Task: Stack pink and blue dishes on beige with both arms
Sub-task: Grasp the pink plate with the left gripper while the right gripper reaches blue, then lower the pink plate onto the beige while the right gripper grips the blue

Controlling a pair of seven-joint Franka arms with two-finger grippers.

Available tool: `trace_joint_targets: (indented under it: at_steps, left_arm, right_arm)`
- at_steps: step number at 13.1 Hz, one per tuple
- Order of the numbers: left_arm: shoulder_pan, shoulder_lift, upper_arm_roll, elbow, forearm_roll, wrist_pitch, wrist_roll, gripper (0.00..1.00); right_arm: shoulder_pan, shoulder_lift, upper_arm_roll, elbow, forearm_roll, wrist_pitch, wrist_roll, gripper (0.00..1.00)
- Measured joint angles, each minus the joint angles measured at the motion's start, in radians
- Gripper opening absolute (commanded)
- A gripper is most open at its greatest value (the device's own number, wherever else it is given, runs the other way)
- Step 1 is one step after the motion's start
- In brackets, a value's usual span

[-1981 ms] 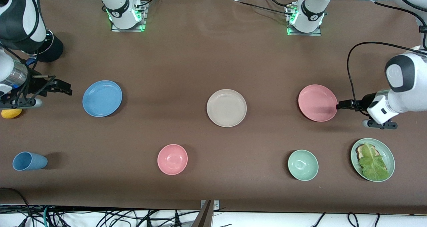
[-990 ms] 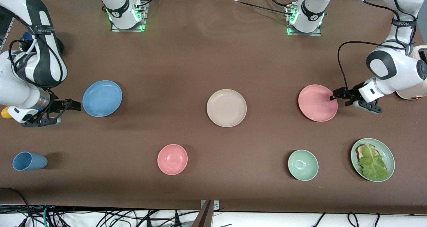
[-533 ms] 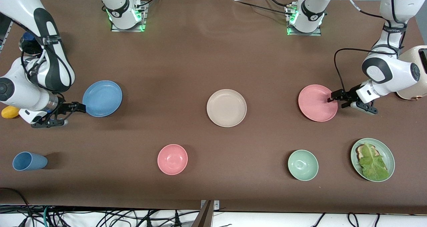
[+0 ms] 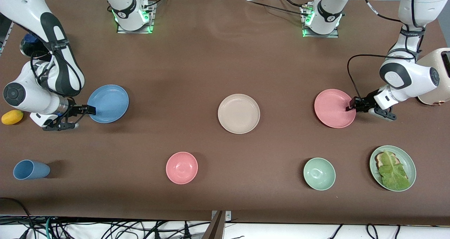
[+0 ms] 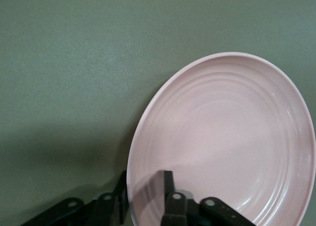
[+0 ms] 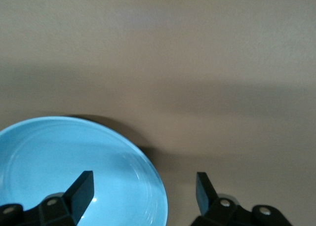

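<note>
The beige plate (image 4: 238, 113) lies in the middle of the table. The blue plate (image 4: 108, 103) lies toward the right arm's end. My right gripper (image 4: 90, 109) is low at that plate's outer edge and open. In the right wrist view the blue plate's (image 6: 74, 171) rim passes between the wide-set jaws of the right gripper (image 6: 143, 189). The pink plate (image 4: 334, 108) lies flat toward the left arm's end. My left gripper (image 4: 351, 106) is at its edge. In the left wrist view the left gripper (image 5: 144, 191) is drawn in on the pink plate's (image 5: 222, 147) rim, one finger inside, one outside.
Nearer the front camera are a blue cup (image 4: 31, 169) on its side, a small pink bowl (image 4: 181, 167), a green bowl (image 4: 319, 174) and a green plate with toast and lettuce (image 4: 392, 168). A yellow object (image 4: 12, 117) and a beige appliance (image 4: 436, 78) sit at the table's ends.
Both arms have come down and moved inward. The right gripper has reached the blue plate's edge. The left gripper has moved onto the pink plate's rim. The plates have not moved.
</note>
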Motion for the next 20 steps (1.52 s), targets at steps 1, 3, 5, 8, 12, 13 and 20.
trace_joint_targets:
  at_steps: [1, 3, 5, 8, 12, 13, 20]
  left_arm:
    - [0.0, 0.0, 0.0, 0.0, 0.0, 0.0, 0.0, 0.0]
    - [0.0, -0.007, 0.0, 0.005, -0.01, -0.014, 0.0, 0.0]
    - [0.0, -0.008, -0.001, 0.006, -0.01, -0.016, 0.0, 0.0]
    - [-0.008, -0.019, -0.005, 0.03, -0.01, -0.054, -0.02, 0.0]
    - [-0.101, -0.05, -0.021, 0.051, -0.01, -0.054, -0.185, 0.0]
    - [-0.131, -0.06, -0.024, 0.056, -0.01, -0.054, -0.241, 0.0]
    - [-0.182, -0.108, -0.209, 0.119, -0.01, -0.072, -0.723, 0.0]
  right_arm:
    - [-0.003, 0.002, 0.0, -0.016, 0.0, 0.02, 0.0, 0.89]
    - [-0.01, 0.005, -0.001, -0.045, 0.0, 0.053, 0.0, 0.88]
    - [-0.019, 0.005, -0.001, -0.06, 0.0, 0.062, 0.0, 0.84]
    - [-0.026, 0.005, -0.001, -0.069, 0.0, 0.064, -0.002, 0.76]
    - [-0.028, 0.005, -0.001, -0.07, 0.001, 0.064, -0.004, 0.61]
    - [-0.028, 0.005, -0.001, -0.07, 0.001, 0.064, -0.004, 0.58]
    - [-0.028, 0.005, -0.001, -0.07, 0.001, 0.065, -0.005, 0.29]
